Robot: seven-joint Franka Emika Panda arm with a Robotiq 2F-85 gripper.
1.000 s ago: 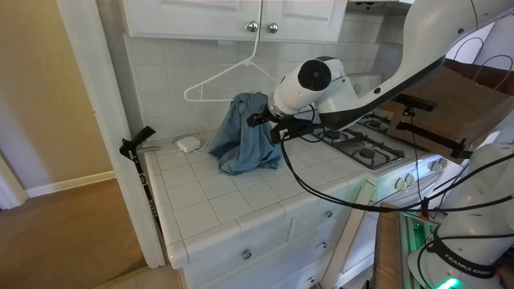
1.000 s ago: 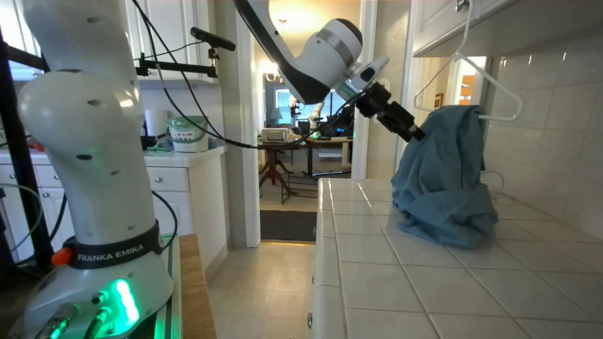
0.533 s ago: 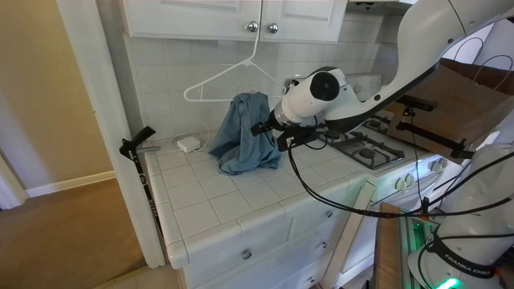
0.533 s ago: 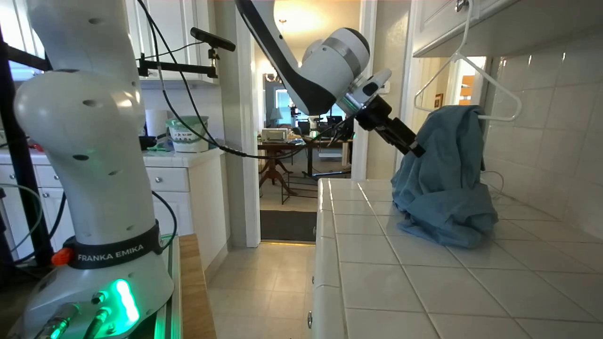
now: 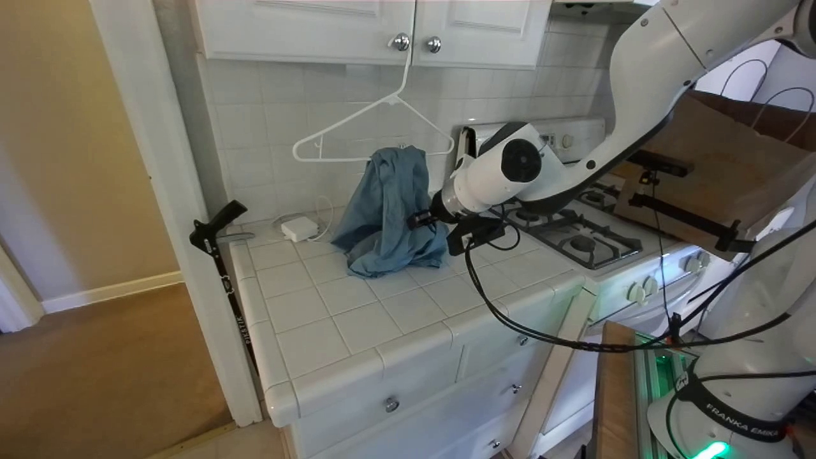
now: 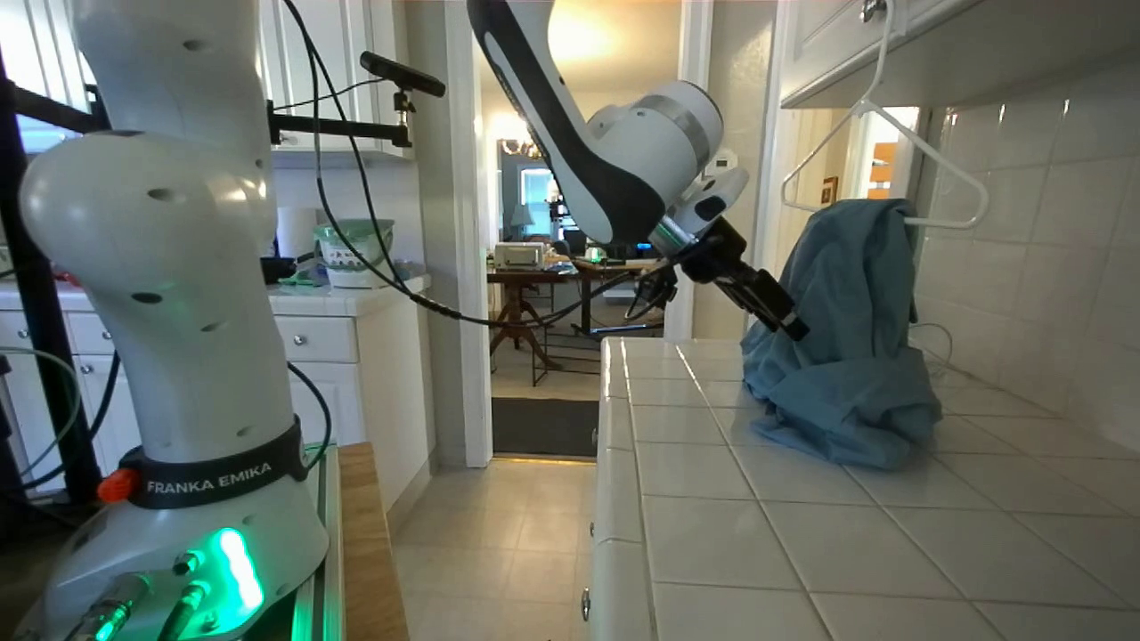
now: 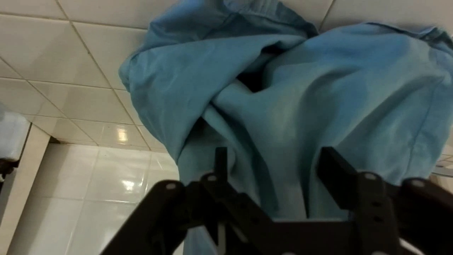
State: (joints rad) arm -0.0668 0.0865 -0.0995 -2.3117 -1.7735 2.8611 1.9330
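While its black fingers [image 7: 221, 161] stand well apart with nothing clamped between them, the gripper [image 7: 272, 159] points downward at a blue cloth [image 6: 846, 312] close in front of it (whether the tips touch the fabric, I cannot tell). Creased and bunched at the bottom, the cloth rests on a white tiled countertop [image 5: 341, 328]; its upper end covers part of the lower bar of a white hanger [image 5: 391, 99], hooked over a cabinet knob [image 5: 400, 42] in both exterior views. Near the cloth, in an exterior view, a small white box [image 5: 299, 228] lies by the tiled wall [image 5: 274, 121]. Along the same countertop sits a gas stove [image 5: 582, 243], and at the opposite end a black-handled stick [image 5: 205, 236] stands tilted beside the door frame [image 5: 159, 127]. Farther off, in an exterior view, a green-and-white tub [image 6: 347, 276] stands on another counter [image 6: 321, 305], and through the doorway [image 6: 476, 401] a wooden table [image 6: 517, 278] shows in the room beyond.
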